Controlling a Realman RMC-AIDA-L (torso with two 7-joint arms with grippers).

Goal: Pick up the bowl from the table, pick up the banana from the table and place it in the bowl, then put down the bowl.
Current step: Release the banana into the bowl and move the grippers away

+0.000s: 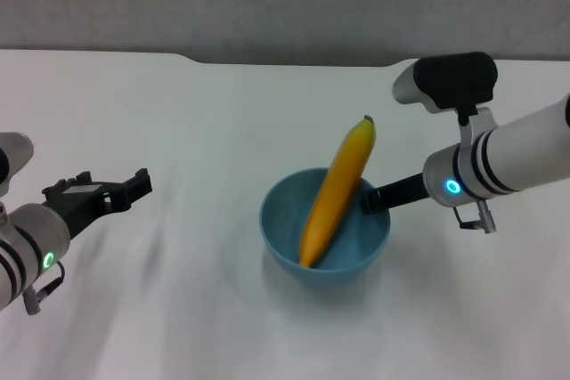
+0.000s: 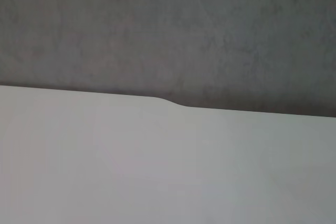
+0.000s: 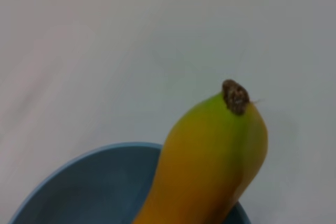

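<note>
Head view: banana (image 1: pixel 337 191) stood propped in the bowl (image 1: pixel 325 227), lower end on the floor of the bowl, greenish tip leaning out over the far rim. Bowl gripped at its right rim by the right gripper (image 1: pixel 376 198), dark fingers closed on the wall; whether lifted or resting on the white table (image 1: pixel 178 113) could not be told. Judged risk: any tilt or jolt while lowering, and the long, top-heavy fruit likely to tip out over the rim; one-sided rim grip also liable to let the bowl swing or slip. Right arm reached in from the right, forearm nearly level, wrist pointed at the bowl. Left gripper (image 1: pixel 114 191) held well apart to the left, fingers parted with nothing between, arm low above the table.

Left wrist view: only bare table (image 2: pixel 157 171), the notch in its far edge, and grey wall.

Right wrist view: banana (image 3: pixel 215 166) close up, dark stub on the green tip, rising out of the blue bowl (image 3: pixel 79 182); own fingers not shown.
</note>
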